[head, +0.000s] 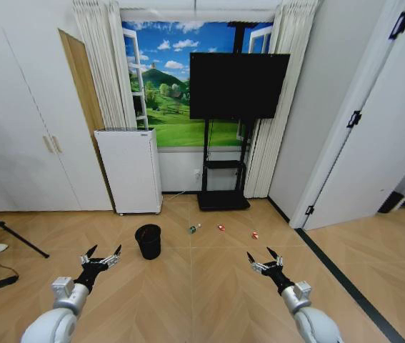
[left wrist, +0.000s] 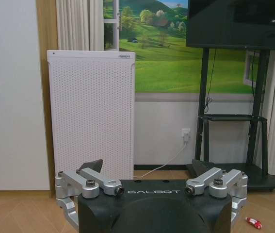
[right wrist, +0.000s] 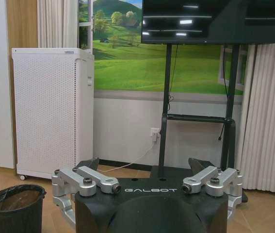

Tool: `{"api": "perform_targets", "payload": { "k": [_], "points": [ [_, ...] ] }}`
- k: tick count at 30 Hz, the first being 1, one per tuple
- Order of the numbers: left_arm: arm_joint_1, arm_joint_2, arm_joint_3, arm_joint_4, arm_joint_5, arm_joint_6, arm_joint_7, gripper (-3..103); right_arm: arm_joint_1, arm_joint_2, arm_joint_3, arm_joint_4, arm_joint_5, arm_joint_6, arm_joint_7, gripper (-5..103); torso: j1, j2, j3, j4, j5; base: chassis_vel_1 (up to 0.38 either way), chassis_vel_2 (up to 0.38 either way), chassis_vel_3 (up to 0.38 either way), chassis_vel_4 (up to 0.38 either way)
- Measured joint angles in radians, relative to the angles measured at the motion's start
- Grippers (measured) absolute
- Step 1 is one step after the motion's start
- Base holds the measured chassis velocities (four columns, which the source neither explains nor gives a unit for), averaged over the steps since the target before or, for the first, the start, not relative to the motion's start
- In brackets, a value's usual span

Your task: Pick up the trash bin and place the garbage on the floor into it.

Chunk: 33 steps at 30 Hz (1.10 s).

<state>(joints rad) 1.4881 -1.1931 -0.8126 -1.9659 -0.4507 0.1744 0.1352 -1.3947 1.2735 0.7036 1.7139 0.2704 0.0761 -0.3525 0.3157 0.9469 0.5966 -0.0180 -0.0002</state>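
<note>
Wood-pattern floor point(head: 209, 279) runs to a white perforated appliance point(head: 129, 170) and TV stand; trash bin point(head: 148, 241) stands mid-floor, garbage point(head: 194, 229) scattered just beyond; left gripper point(head: 102, 254) and right gripper point(head: 264, 257), marked GALBOT, hover spread

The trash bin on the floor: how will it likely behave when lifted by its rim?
The trash bin looks small and seemingly empty, so probably light. Its liner bag folded over the rim may slip under the jaws. Being taller than wide, it could tip if nudged.
</note>
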Motion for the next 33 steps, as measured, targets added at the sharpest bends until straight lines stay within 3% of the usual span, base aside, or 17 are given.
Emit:
{"api": "perform_targets", "payload": {
  "k": [8,10,13,14,19,21,22,24,25,27,28,31,32,33],
  "points": [
    [0.001,-0.005,0.001,-0.002,0.001,-0.001,0.000,100,-0.001,0.001,0.000,-0.012,-0.005,0.005,-0.008,100,0.000,0.000,0.000,-0.0001,0.0010,-0.269,0.323,0.263,-0.331],
    [0.001,-0.005,0.001,-0.002,0.001,-0.002,0.000,100,-0.001,0.001,0.001,-0.016,-0.006,0.009,-0.009,100,0.000,0.000,0.000,-0.0001,-0.0005,-0.319,0.334,0.310,-0.343],
    [0.000,-0.006,0.000,-0.002,0.001,-0.002,0.000,100,-0.002,0.001,0.000,-0.018,-0.006,0.010,-0.010,100,0.001,0.000,0.000,0.0003,0.0015,-0.260,0.353,0.304,-0.329],
    [0.000,-0.006,0.001,-0.002,0.001,-0.002,0.000,100,-0.003,0.001,0.001,-0.019,-0.006,0.011,-0.011,100,0.000,0.000,0.000,-0.0004,-0.0011,-0.305,0.355,0.315,-0.352],
    [-0.001,-0.010,0.001,0.002,0.003,-0.002,0.000,100,-0.002,0.002,0.001,-0.022,-0.006,0.012,-0.016,100,0.000,0.000,0.000,0.0003,0.0011,-0.287,0.340,0.297,-0.345],
    [-0.002,-0.012,0.001,0.003,0.003,-0.002,0.000,100,-0.003,0.003,0.001,-0.023,-0.006,0.012,-0.017,100,0.000,0.000,0.000,-0.0002,-0.0013,-0.308,0.347,0.276,-0.338],
    [-0.001,-0.013,0.001,0.003,0.004,-0.002,-0.001,100,-0.003,0.004,0.000,-0.024,-0.006,0.012,-0.017,100,0.000,0.000,0.000,0.0003,0.0014,-0.288,0.334,0.279,-0.326],
    [-0.002,-0.013,0.000,0.004,0.004,-0.002,-0.001,100,-0.003,0.005,0.000,-0.026,-0.007,0.012,-0.018,100,0.000,0.000,0.000,0.0000,0.0014,-0.281,0.341,0.279,-0.324],
    [-0.001,-0.013,0.000,0.004,0.004,-0.002,0.000,100,-0.003,0.005,0.000,-0.026,-0.007,0.012,-0.018,100,0.000,0.000,0.000,0.0002,-0.0009,-0.274,0.327,0.296,-0.323],
    [-0.001,-0.013,0.000,0.005,0.004,-0.002,-0.001,100,-0.003,0.006,0.000,-0.027,-0.008,0.012,-0.018,100,0.000,0.000,0.000,-0.0004,-0.0011,-0.298,0.341,0.286,-0.326],
    [-0.001,-0.014,-0.001,0.005,0.004,-0.003,0.000,100,-0.003,0.006,0.000,-0.029,-0.010,0.012,-0.018,100,0.000,0.000,0.000,0.0000,0.0008,-0.275,0.354,0.277,-0.356],
    [-0.002,-0.015,-0.002,0.006,0.004,-0.004,0.000,100,-0.003,0.008,-0.001,-0.030,-0.013,0.012,-0.019,100,0.000,0.000,0.000,0.0000,0.0018,-0.308,0.351,0.288,-0.346],
    [-0.001,-0.018,-0.001,0.010,0.004,-0.005,0.000,100,-0.003,0.009,0.000,-0.030,-0.014,0.013,-0.018,100,0.000,0.000,0.000,0.0002,-0.0019,-0.302,0.344,0.326,-0.350],
    [-0.002,-0.019,-0.001,0.011,0.005,-0.006,0.000,100,-0.003,0.010,0.000,-0.030,-0.015,0.013,-0.018,100,0.000,0.000,0.000,-0.0001,-0.0005,-0.302,0.347,0.271,-0.350]
  ]
}}
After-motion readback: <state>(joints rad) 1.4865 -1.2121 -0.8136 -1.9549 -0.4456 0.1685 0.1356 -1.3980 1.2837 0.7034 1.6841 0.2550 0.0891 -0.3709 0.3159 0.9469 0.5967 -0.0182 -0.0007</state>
